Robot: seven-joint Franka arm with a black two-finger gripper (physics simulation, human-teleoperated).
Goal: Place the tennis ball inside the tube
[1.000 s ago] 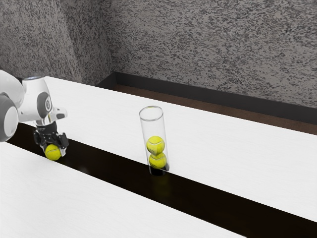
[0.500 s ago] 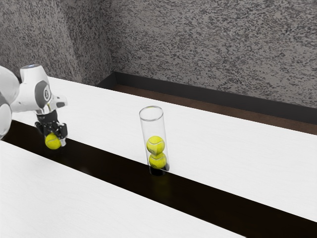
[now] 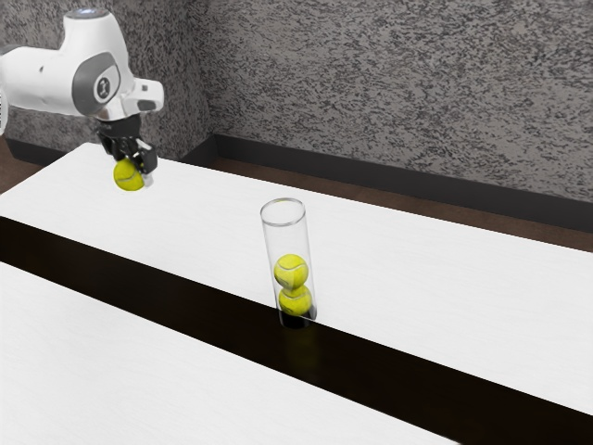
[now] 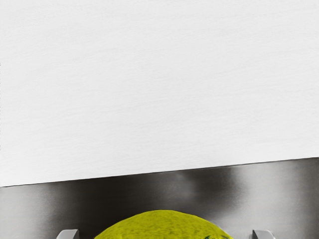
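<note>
In the upper left of the exterior view, the gripper (image 3: pixel 136 167) holds a tennis ball (image 3: pixel 127 176) between its two fingers, with the fingertips pointing down. The ball hangs clear of the desk (image 3: pixel 435 278), and much of its yellow side shows below and beside the black fingers. The white arm (image 3: pixel 42 79) enters from the exterior view's left edge and bends down to the gripper.

The clear tube (image 3: pixel 285 236) stands near the middle of the frame, well apart from the held ball. Its round rim is open at the top, and its black base (image 3: pixel 297 323) rests at the upper edge of the dark strip (image 3: pixel 389 362). Two more yellow balls sit inside the lower half of the tube, the upper one (image 3: pixel 291 272) resting on the lower one (image 3: pixel 296 300). The tube's upper part has free space above them.

The strip crosses the white desk from the exterior view's left edge to its lower right. Behind the desk are a mottled grey wall (image 3: pixel 398 93), a dark baseboard (image 3: pixel 371 176) and a band of brown floor (image 3: pixel 463 215).

The wrist view shows the held ball's curved top between the two fingertips, with the glossy dark strip and the white desk below.
</note>
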